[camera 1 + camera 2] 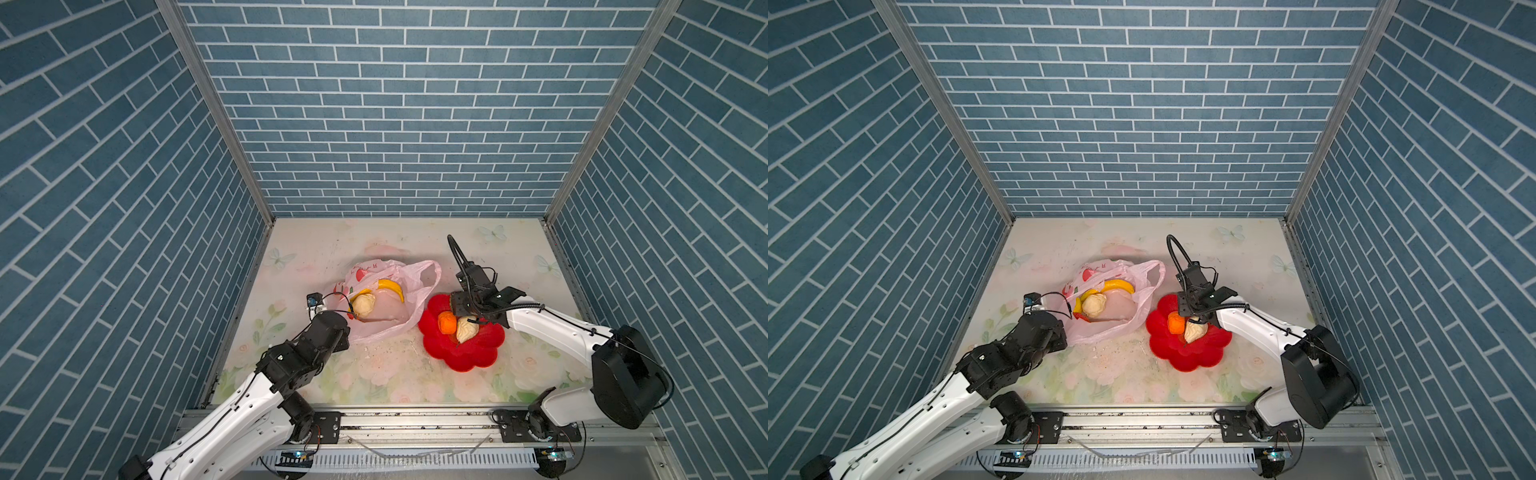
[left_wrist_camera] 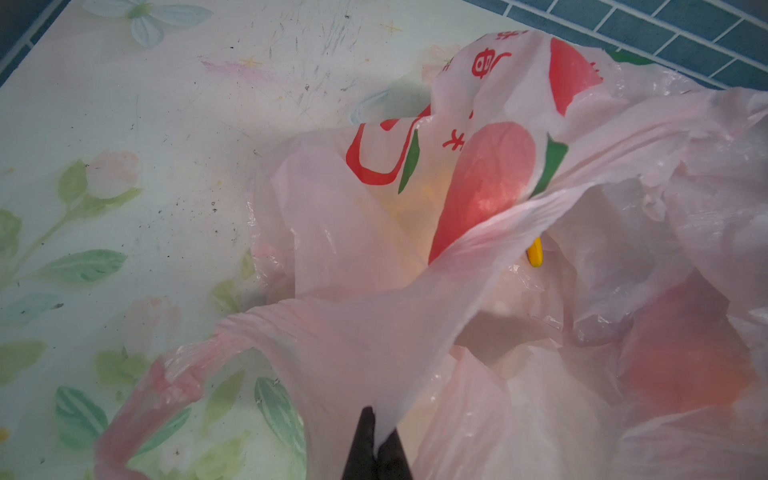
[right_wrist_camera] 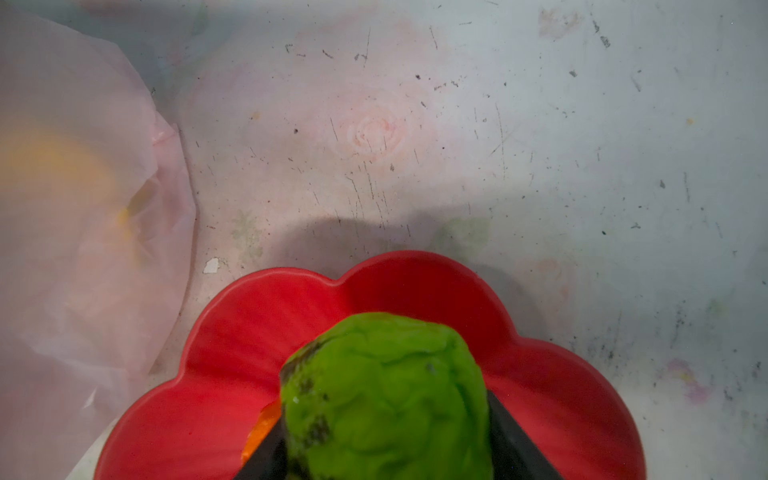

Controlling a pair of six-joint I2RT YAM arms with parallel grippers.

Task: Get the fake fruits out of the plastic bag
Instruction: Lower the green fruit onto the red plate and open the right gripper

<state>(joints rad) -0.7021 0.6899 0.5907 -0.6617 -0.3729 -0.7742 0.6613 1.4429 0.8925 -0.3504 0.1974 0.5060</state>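
The pale-pink plastic bag (image 1: 415, 282) (image 1: 1142, 282) lies open mid-table. Inside it show a yellow banana (image 1: 392, 287) (image 1: 1121, 286) and a cream lumpy fruit (image 1: 364, 305) (image 1: 1094, 304). My left gripper (image 2: 376, 449) is shut on a fold of the bag's near rim (image 2: 374, 353); a reddish shape (image 2: 685, 361) glows through the film. My right gripper (image 3: 386, 436) is shut on a green wrinkled fruit (image 3: 386, 386), held just above the red flower-shaped dish (image 3: 249, 332) (image 1: 469, 357). An orange fruit (image 1: 447, 322) (image 1: 1176, 323) and a cream fruit (image 1: 467, 329) (image 1: 1196, 331) rest in the dish.
The dish sits right beside the bag, almost touching its right side. Blue brick-pattern walls close in the left, right and back. A metal rail (image 1: 415, 419) with both arm bases runs along the front edge. The floral tabletop (image 1: 374, 374) is scuffed in front of the bag.
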